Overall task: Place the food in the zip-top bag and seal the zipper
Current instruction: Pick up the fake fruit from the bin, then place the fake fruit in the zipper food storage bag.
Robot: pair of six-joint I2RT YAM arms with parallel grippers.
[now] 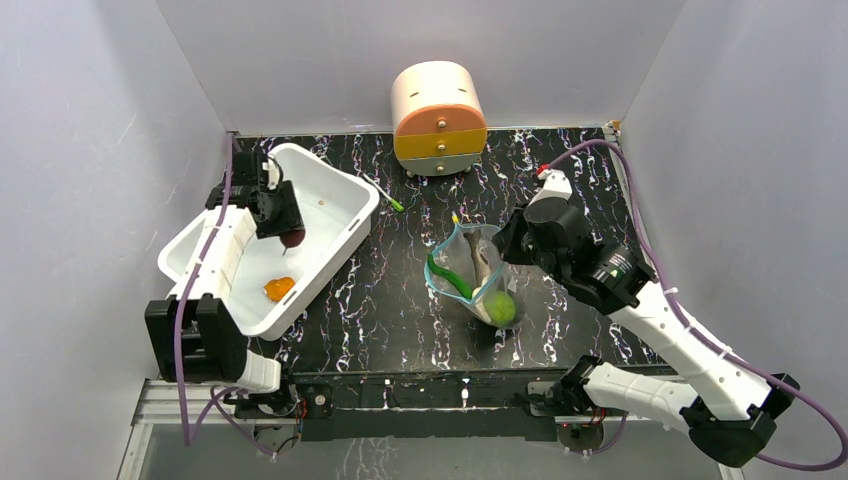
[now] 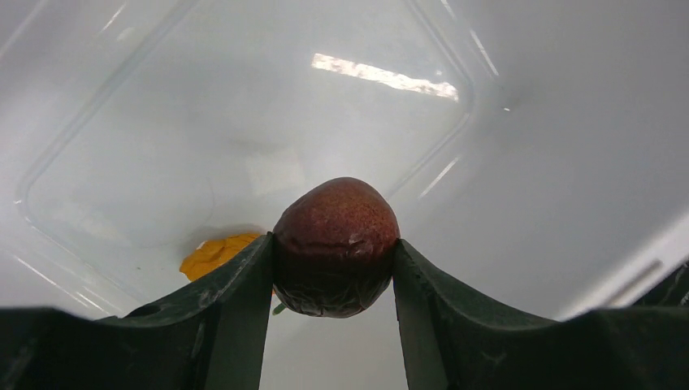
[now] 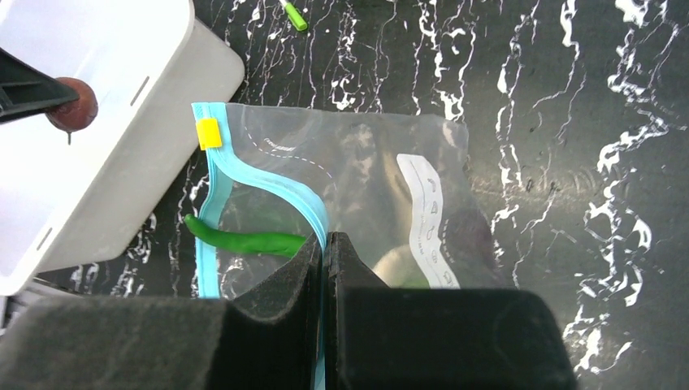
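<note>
Left gripper [image 2: 333, 272] grasps the dark purple-brown ball [image 2: 335, 219] over the white tub [image 1: 330, 205]. The small orange lump [image 1: 279, 288] lies on the tub floor at 6 o'clock of the ball. Right gripper [image 3: 323, 244] is clenched on the zipper [image 3: 213, 203] edge of the zip-top bag [image 3: 366, 171], at 3 o'clock of the tub. The bag contains the green pepper [image 3: 244, 240], fish [image 1: 483, 265] and lime-green fruit [image 1: 501, 307].

We see a glossy, smooth white plastic tub [image 1: 330, 205], a crinkly clear plastic bag [image 3: 366, 154], and a faintly shiny speckled ball [image 2: 337, 219].

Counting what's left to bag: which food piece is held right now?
The dark purple-brown ball, clamped in the left gripper over the white tub; the orange lump lies loose inside.
</note>
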